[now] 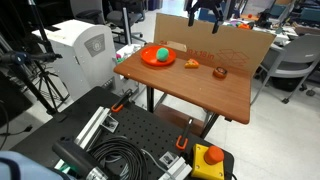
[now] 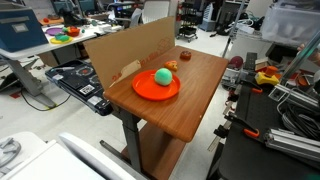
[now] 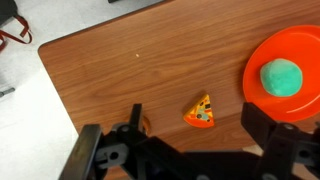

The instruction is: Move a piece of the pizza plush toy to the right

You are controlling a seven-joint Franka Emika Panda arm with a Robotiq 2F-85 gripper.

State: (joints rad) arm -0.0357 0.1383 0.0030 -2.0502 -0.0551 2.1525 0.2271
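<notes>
The pizza slice [image 3: 201,112], a small yellow-orange wedge, lies flat on the wooden table [image 3: 120,70]. It shows in both exterior views [image 1: 192,63] [image 2: 172,67], between the orange plate [image 1: 148,61] [image 2: 145,92] and a darker reddish-brown piece [image 1: 219,71] [image 2: 184,56]. A green ball [image 1: 161,54] [image 2: 162,76] [image 3: 280,76] sits on the plate [image 3: 300,40]. My gripper [image 3: 190,130] is open and empty. It hangs high above the table [image 1: 205,14], with the slice between its two fingers in the wrist view.
A cardboard wall [image 1: 235,45] [image 2: 125,50] stands along the back edge of the table. The table's edge and the floor [image 3: 30,110] show in the wrist view. A small brown thing [image 3: 143,125] peeks out by one finger.
</notes>
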